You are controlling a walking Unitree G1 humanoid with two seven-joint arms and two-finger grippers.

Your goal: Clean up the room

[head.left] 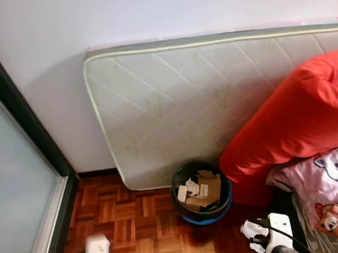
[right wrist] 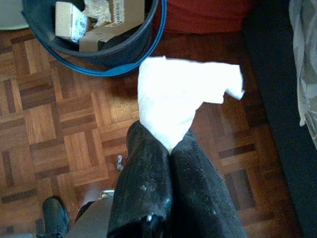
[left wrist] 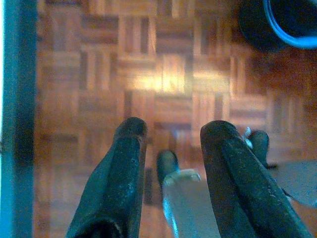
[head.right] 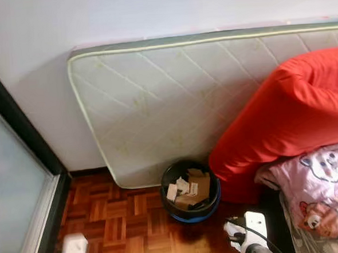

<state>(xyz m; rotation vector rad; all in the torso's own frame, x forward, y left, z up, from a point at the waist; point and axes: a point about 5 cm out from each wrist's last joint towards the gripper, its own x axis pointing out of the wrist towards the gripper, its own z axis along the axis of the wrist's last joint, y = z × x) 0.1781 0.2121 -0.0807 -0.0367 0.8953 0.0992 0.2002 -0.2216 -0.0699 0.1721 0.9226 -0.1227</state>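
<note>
Tissue (right wrist: 185,96): crumpled white wad, pinched at one corner between the fingertips of the right claw (right wrist: 168,144); the rest juts out free ahead of the tips, over the parquet floor (right wrist: 64,144).
Right claw: fingers pressed together on the tissue, nothing else in them.
Left claw (left wrist: 171,136): fingers apart with a gap between them, holding nothing, hanging over bare parquet.
Handling: judged very light, soft and limp; no risk of breaking, but a small corner pinch could let it slide or tear free, and a draught or quick swing could flap it. A hold deeper in the bunched part would be surer.
Bin (right wrist: 94,47): dark round bin with a blue rim, just ahead of the right claw tips and a little to their side; it holds cardboard scraps (head.left: 203,193) and looks well filled.
Goal, as judged: the tissue likely belongs in the bin, so the tips need to get over the rim.
Beyond the bin: a mattress (head.left: 173,109) leaning on the wall, a red cushion (head.left: 295,124) beside it.
Hidden: bin's depth under the cardboard; how much tissue is inside the pinch; pink printed bedding (head.left: 328,191) cut off at the edge.
</note>
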